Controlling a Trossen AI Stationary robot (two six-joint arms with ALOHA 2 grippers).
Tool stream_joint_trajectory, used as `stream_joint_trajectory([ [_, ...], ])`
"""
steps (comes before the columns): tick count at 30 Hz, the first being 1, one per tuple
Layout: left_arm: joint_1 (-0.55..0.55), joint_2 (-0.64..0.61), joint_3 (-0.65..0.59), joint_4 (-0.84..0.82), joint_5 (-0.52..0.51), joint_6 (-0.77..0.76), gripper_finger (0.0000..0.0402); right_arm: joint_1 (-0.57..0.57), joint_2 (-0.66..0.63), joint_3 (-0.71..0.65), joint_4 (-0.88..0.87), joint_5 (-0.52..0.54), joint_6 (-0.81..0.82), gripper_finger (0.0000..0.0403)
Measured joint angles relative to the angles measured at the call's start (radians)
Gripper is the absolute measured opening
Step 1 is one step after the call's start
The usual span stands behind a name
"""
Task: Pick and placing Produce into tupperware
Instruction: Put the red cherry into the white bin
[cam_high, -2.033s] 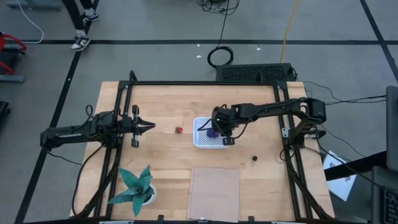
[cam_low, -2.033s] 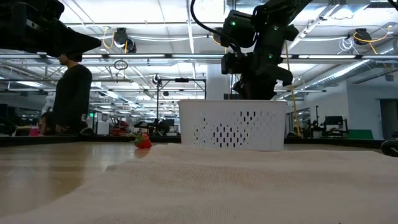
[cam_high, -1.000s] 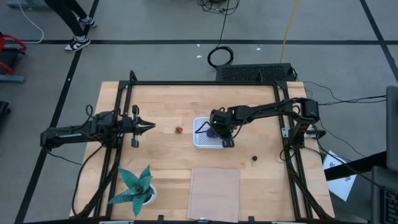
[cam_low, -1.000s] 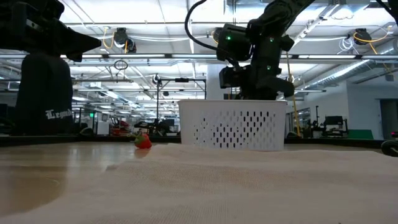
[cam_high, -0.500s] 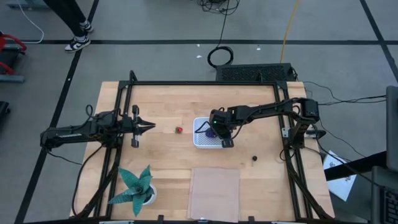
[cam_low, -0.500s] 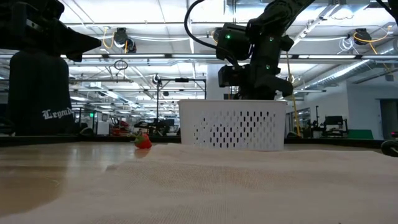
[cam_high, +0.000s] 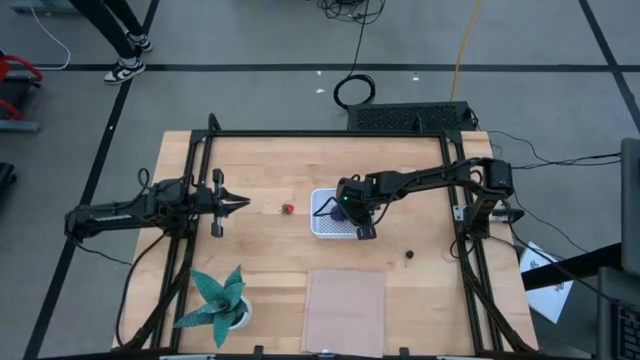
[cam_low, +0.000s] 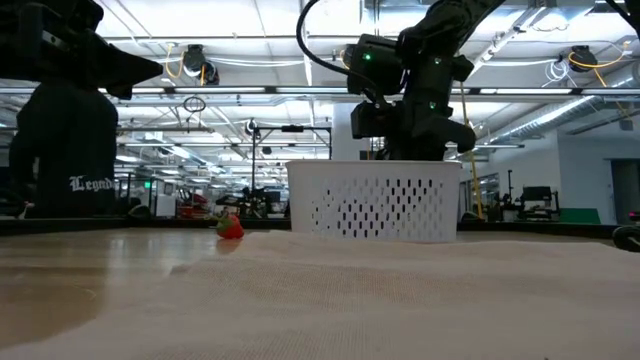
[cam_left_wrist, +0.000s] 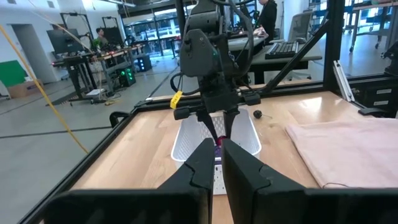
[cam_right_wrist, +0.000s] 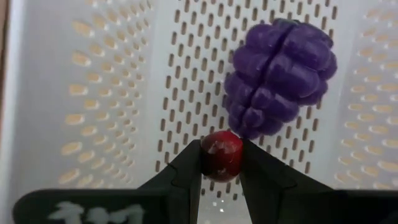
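Your right gripper (cam_right_wrist: 221, 163) is pinched on a dark red ball (cam_right_wrist: 221, 155) and sits down inside the white tupperware (cam_high: 333, 227). Just ahead of its fingertips, touching the ball, lies the purple lump (cam_right_wrist: 278, 74) on the mesh floor. Your left gripper (cam_high: 240, 204) waits with its fingers closed together, well off to the side; the red piece (cam_high: 287, 209) lies on the counter (cam_high: 270, 260) between it and the tupperware.

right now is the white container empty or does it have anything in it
Not empty. The purple lump lies on the perforated bottom of the white container, and the right gripper, inside it, is shut on a dark red ball.
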Motion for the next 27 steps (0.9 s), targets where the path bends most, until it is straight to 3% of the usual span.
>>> stream_joint_trajectory([
  [13,0.000,0.000,0.000,-0.016,0.000,0.003,0.0033,0.000,0.021,0.001,0.031,0.002,-0.005,0.0085],
  [27,0.000,0.000,0.000,-0.016,0.000,0.004,0.0033,-0.002,0.021,0.001,0.026,-0.016,0.011,0.0124],
])
